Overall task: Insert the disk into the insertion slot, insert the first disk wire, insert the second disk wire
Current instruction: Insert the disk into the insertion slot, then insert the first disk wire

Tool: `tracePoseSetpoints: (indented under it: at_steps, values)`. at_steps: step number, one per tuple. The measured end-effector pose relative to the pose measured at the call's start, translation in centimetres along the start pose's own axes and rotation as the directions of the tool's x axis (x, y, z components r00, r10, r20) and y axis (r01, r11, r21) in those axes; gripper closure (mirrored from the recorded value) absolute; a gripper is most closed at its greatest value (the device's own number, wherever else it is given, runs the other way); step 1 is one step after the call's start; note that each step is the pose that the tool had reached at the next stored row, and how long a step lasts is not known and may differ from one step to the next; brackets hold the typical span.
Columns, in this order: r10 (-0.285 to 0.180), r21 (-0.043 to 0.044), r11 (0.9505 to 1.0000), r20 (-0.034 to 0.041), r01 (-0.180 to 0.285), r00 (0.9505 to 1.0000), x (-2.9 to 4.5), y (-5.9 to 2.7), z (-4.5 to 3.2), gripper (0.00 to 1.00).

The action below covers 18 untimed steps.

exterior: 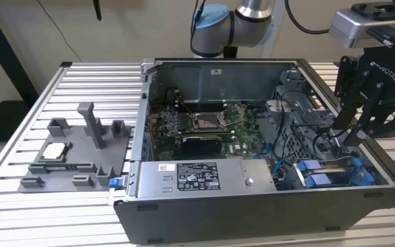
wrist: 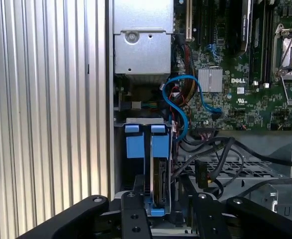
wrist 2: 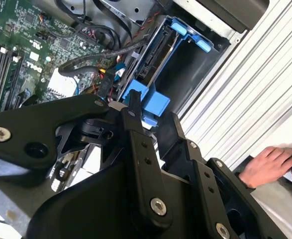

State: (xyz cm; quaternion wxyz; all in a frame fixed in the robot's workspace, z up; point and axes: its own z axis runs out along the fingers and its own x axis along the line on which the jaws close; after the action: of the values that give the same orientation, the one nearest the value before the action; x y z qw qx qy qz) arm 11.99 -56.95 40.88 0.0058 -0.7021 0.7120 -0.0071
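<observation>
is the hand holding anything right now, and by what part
Nothing looks held. The hand is open, its fingers apart on either side of the disk, which sits on edge in the insertion slot.

Disk [wrist: 159, 183] sits in slot [wrist: 135, 145] (on edge), w/ PSU box [wrist: 141, 50] nearby.

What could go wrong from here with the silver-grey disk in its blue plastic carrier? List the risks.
1. Loose black cables lie right beside the grey metal insertion slot; the open black gripper might snag them.
2. The silver-grey disk in its blue plastic carrier stands between the fingers; an off-centre push could jam it.
3. A person's hand appears close to the arm and could be struck.
</observation>
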Motion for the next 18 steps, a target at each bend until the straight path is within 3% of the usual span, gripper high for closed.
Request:
tracePoseSetpoints:
  at_steps: [10, 13, 18]
  values:
    - [0.0, 0.0, 1.0, 0.0, 0.0, 1.0, -0.05, 0.0, 0.0, 0.59]
    - [0.0, 0.0, 1.0, 0.0001, 0.0, 1.0, -0.41, 0.0, 0.0, 0.59]
    - [0.0, 0.0, 1.0, 0.0099, 0.0, 1.0, -1.08, 0.02, 0.11, 0.59]
